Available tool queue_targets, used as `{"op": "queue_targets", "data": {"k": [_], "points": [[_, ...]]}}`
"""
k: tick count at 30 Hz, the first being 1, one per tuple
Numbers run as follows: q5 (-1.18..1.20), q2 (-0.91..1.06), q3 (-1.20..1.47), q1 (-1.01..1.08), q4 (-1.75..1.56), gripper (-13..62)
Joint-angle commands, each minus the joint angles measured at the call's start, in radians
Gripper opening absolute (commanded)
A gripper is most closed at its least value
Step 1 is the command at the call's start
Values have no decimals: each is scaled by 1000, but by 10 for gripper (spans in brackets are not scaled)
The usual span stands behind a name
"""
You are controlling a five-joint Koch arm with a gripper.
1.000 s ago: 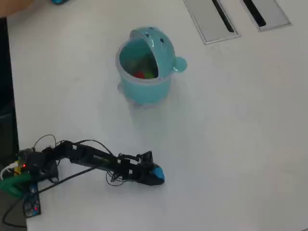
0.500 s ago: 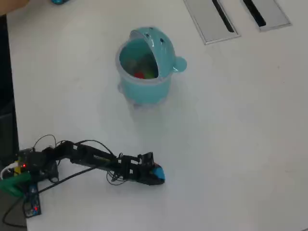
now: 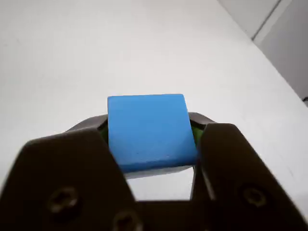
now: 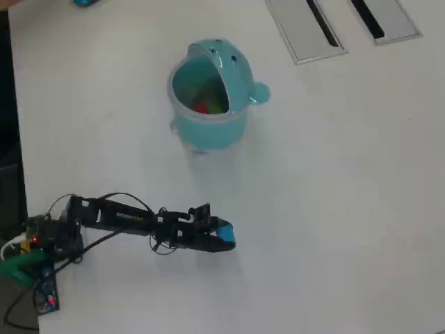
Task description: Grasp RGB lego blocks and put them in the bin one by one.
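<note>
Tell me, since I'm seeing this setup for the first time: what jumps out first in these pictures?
In the wrist view a bright blue block fills the middle, clamped between the dark jaws of the hand. From overhead, the teal tub stands open near the top centre of the white table, with red and green blocks inside. The black arm lies low at the lower left.
</note>
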Motion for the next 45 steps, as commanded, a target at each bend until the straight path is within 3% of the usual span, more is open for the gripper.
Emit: {"op": "queue_targets", "data": {"k": [1,20,45], "points": [[14,98,-32,-15,-5,125],[101,477,158,-202,78,124],[95,655,101,-514,130,124]]}}
